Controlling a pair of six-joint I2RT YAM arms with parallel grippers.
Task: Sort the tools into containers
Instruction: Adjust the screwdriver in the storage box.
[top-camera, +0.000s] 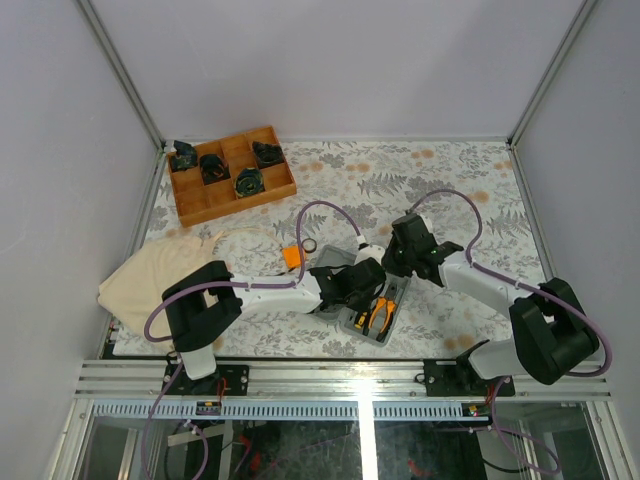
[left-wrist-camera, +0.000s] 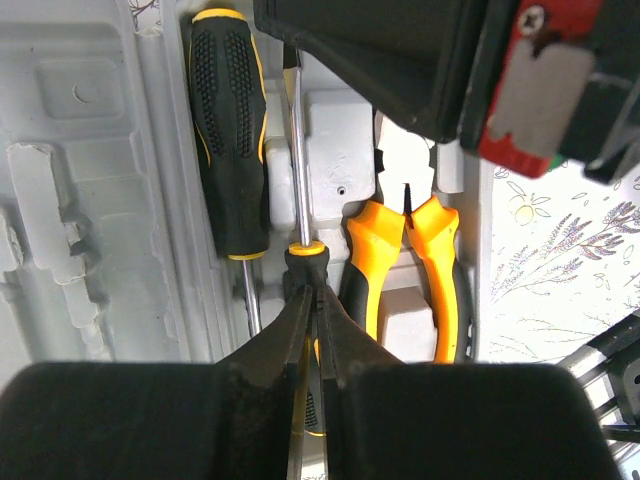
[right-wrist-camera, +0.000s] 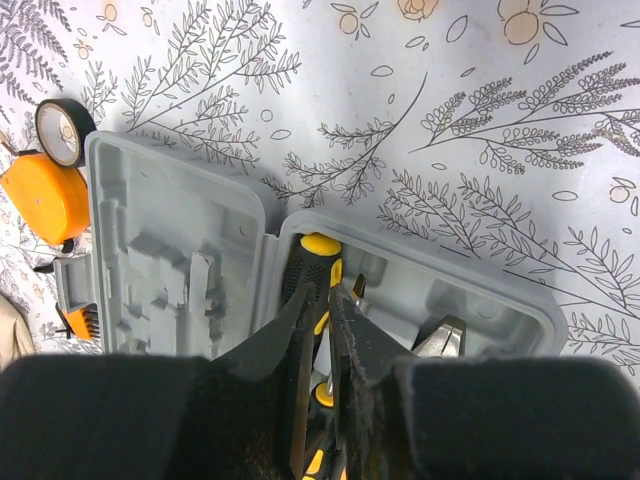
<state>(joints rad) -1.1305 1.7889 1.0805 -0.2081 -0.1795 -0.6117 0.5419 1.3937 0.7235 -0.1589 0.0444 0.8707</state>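
Observation:
The grey case (top-camera: 372, 322) lies open, its lid half (right-wrist-camera: 170, 240) to the left. One black-and-yellow screwdriver (left-wrist-camera: 228, 150) lies in the tray half, with a second screwdriver (left-wrist-camera: 297, 150) beside it. Orange-handled pliers (left-wrist-camera: 405, 270) lie to their right. My left gripper (left-wrist-camera: 318, 290) is shut, its tips over the second screwdriver's handle collar. My right gripper (right-wrist-camera: 322, 292) hangs over the first screwdriver's handle (right-wrist-camera: 312, 260), its jaws a narrow slit apart with nothing gripped. The orange tape measure (right-wrist-camera: 45, 200) and the black ring (right-wrist-camera: 62, 130) lie on the table left of the lid.
A brown wooden divided tray (top-camera: 240, 207) with black parts sits at the back left. A beige cloth bag (top-camera: 160, 275) lies at the left by my left arm. Both grippers crowd together over the case (top-camera: 380, 272). Patterned tabletop (top-camera: 450, 190) stretches to the back right.

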